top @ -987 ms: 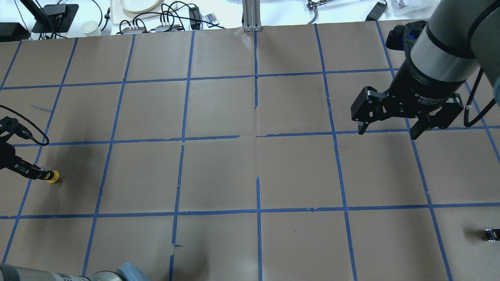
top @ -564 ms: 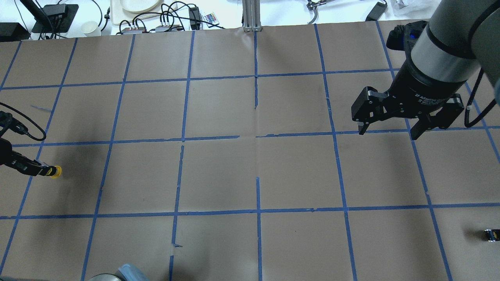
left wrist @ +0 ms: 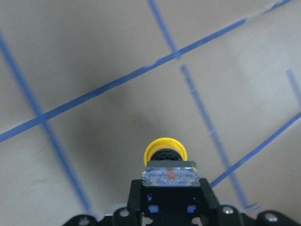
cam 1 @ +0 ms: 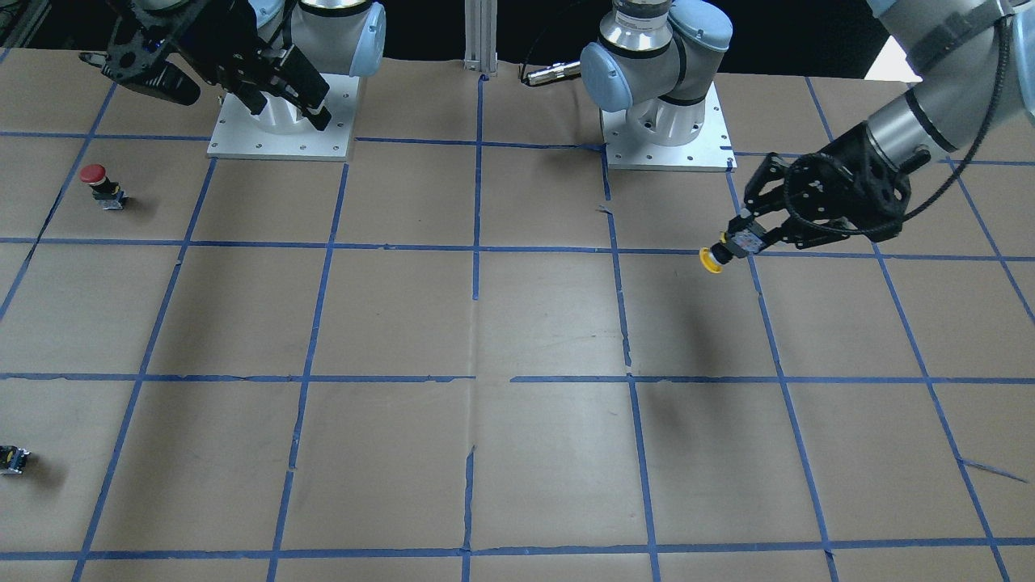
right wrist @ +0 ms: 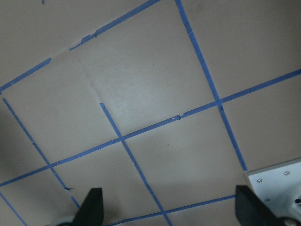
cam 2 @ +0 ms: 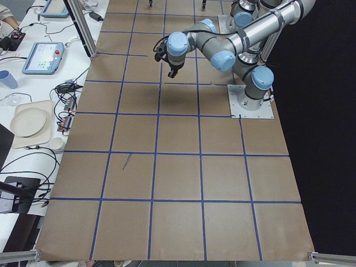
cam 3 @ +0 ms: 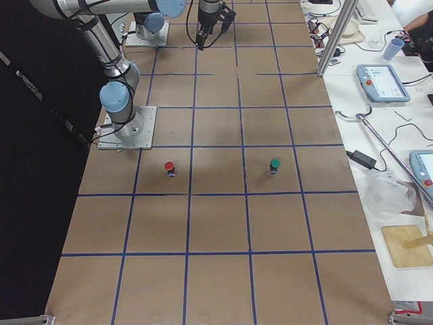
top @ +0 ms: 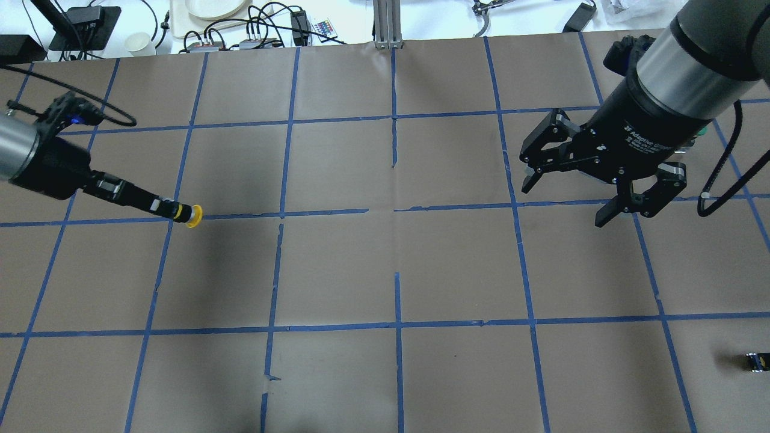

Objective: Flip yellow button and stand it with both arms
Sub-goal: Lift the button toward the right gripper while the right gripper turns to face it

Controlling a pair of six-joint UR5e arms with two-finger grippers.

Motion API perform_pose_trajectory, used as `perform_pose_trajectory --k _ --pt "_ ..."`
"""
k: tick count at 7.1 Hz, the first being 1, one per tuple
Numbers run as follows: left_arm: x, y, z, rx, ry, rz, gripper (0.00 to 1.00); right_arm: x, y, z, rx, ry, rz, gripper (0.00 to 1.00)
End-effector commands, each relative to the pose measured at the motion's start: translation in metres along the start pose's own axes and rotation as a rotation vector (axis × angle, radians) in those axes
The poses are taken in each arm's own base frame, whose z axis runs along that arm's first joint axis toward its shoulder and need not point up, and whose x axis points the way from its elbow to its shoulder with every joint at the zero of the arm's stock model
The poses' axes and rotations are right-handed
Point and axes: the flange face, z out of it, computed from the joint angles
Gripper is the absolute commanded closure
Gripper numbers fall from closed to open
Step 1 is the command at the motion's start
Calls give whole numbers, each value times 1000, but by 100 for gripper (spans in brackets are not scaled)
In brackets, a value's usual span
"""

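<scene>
The left gripper [top: 171, 210] pinches the yellow button [top: 192, 216] by its body, cap outward, above the desk's left half, while the right gripper [top: 564, 203] hangs spread wide toward the right edge; a misjudged hand-over could knock the small part loose and drop it.

The left pincer [top: 163, 207] hides much of the yellow button [top: 193, 216], and the edge seemingly crops a tiny switch part [top: 757, 361].
</scene>
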Motion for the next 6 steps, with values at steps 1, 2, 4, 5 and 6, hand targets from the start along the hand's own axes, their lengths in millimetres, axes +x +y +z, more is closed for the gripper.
perform_pose_trajectory --k 1,2,4,5,6 --pt "102 -53 21 8 212 -142 92 21 -30 -9 -211 -252 269 0" --pt "132 -56 39 -3 321 -147 92 19 -33 -9 -294 -328 375 0" --pt "173 -62 40 46 509 -229 97 6 -60 8 -481 -457 553 0" --pt "197 -61 47 51 575 -214 98 2 -61 8 -533 -515 600 0" --pt "217 -64 49 68 665 -242 98 -2 -68 10 -582 -547 674 0"
